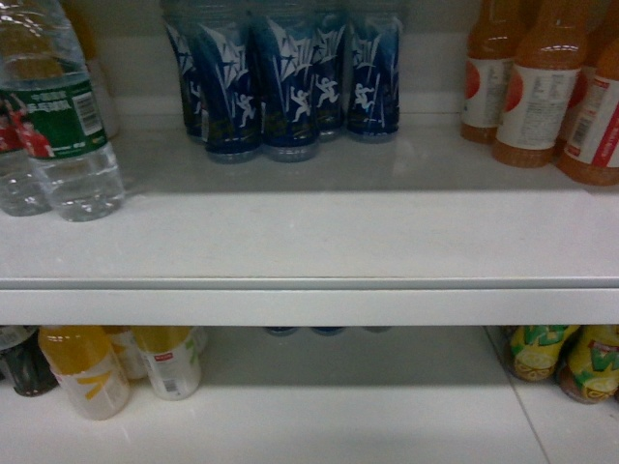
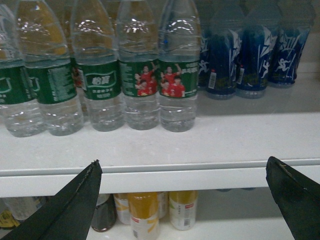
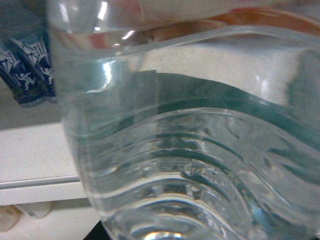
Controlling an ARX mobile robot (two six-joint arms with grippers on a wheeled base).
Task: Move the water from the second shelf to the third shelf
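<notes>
A clear ribbed water bottle [image 3: 190, 165] with a green label fills the right wrist view, pressed close between my right gripper's jaws. Only a dark sliver of one of its fingers [image 3: 94, 234] shows at the bottom. In the left wrist view several more water bottles [image 2: 177, 80] with green labels stand in a row on the white shelf [image 2: 165, 150]. My left gripper [image 2: 183, 166] hangs open in front of that shelf's front edge, holding nothing. The head view shows two water bottles [image 1: 63, 116] at the shelf's far left and neither gripper.
Blue-labelled bottles [image 1: 280, 87] stand at the back middle of the shelf [image 1: 309, 242], orange drink bottles [image 1: 542, 87] at the right. On the shelf below are yellow drink bottles [image 1: 87, 372] at the left and yellow-green ones [image 1: 571, 360] at the right.
</notes>
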